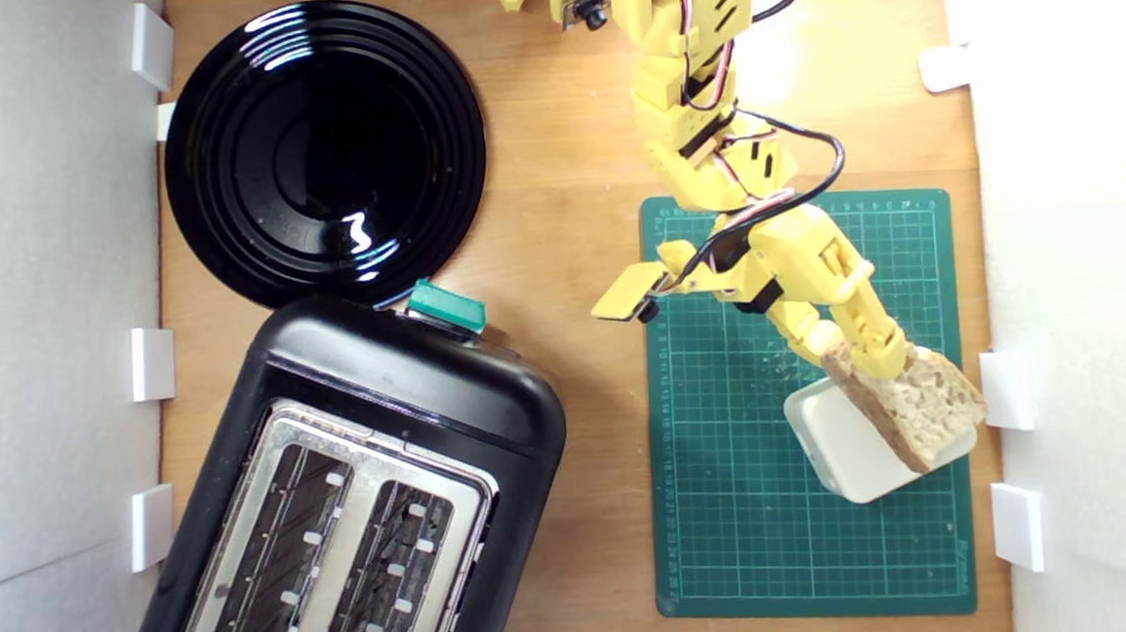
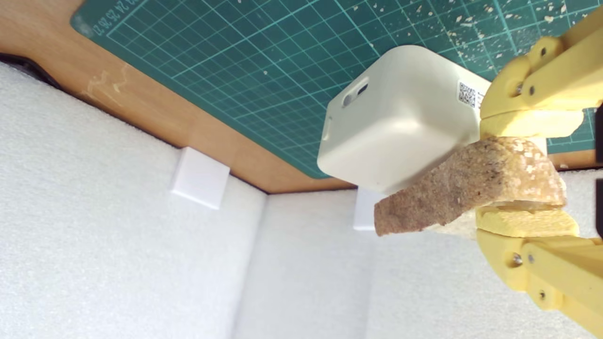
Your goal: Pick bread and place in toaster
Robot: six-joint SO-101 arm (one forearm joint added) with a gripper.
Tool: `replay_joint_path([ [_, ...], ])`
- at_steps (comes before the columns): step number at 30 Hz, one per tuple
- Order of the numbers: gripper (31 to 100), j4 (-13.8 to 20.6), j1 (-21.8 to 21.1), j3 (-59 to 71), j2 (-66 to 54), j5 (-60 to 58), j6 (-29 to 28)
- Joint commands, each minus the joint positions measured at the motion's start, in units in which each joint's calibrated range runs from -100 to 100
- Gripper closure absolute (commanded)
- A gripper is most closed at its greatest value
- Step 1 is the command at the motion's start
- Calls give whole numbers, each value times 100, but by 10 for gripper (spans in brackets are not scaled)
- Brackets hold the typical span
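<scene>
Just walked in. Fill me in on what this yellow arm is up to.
The yellow arm's hand is closing on a slice of bread, to grip it by the crust above a white block on the green cutting mat. The toaster sits at the exterior view's lower left, both slots empty, with a black plate behind it. The bread has not reached the toaster yet.
</scene>
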Motion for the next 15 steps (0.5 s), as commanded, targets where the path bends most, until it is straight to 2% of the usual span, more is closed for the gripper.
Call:
replay_joint_path([
  [1,666,-51,-71,-259,-71,-134,27],
  [7,701,-51,-71,-259,-88,-134,22],
  [15,701,-51,-55,-195,-387,-49,-9],
])
